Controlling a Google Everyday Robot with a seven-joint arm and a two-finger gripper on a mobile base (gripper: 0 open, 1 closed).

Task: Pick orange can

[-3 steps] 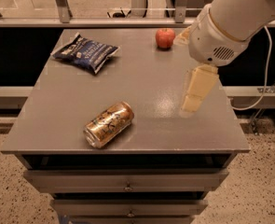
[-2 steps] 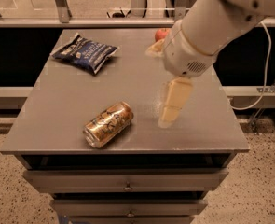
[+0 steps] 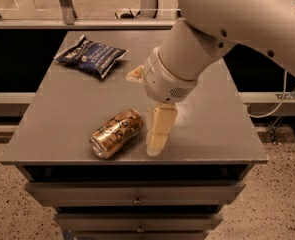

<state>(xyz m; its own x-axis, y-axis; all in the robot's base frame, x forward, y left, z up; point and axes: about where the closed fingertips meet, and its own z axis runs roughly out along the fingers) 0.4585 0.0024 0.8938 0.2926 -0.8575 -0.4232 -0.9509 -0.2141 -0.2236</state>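
Observation:
The orange can [image 3: 117, 133] lies on its side near the front edge of the grey table [image 3: 62, 114], its silver rim facing front left. My gripper [image 3: 148, 119] hangs from the big white arm just right of the can. One cream finger [image 3: 159, 129] points down right beside the can's right end, and whether it touches is unclear. The other finger [image 3: 135, 74] peeks out behind the wrist, well apart from the first. The gripper is open and holds nothing.
A dark blue chip bag [image 3: 91, 56] lies at the table's back left. The white arm [image 3: 237, 19] covers the back right of the table, and the red apple is hidden behind it. Drawers [image 3: 137, 194] sit below the table's front edge.
The arm has swung left and toward the front edge, bringing the gripper from the right side of the table to just beside the can. The can and bag have not moved.

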